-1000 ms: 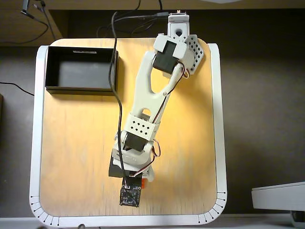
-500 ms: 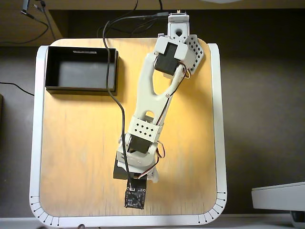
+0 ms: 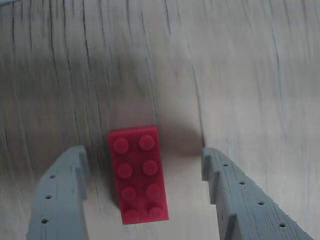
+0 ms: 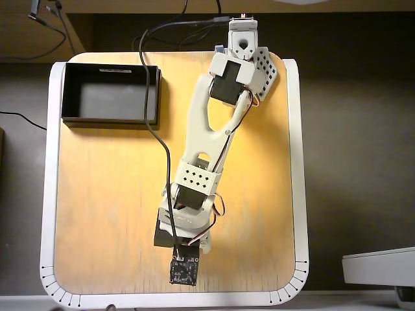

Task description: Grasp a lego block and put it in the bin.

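In the wrist view the lego block (image 3: pixel 137 173), a small red brick with two rows of studs, lies flat on the wooden table. My gripper (image 3: pixel 141 153) is open around it, one grey finger (image 3: pixel 60 190) on its left and the other (image 3: pixel 240 195) on its right, neither touching it. The brick sits closer to the left finger. In the overhead view the arm's wrist (image 4: pixel 183 236) covers the block and the fingers near the table's front edge. The bin (image 4: pixel 107 98), a black open box, stands empty at the far left corner.
A black cable (image 4: pixel 148 103) runs from the back across the bin's right end to the wrist. The table (image 4: pixel 97 194) is light wood with a raised white rim (image 4: pixel 47 194). A white object (image 4: pixel 379 265) sits off the table at the lower right.
In the overhead view the wrist has shifted slightly right and toward the front edge, and now covers a red speck seen beside it earlier. The cable has swung left over the bin.
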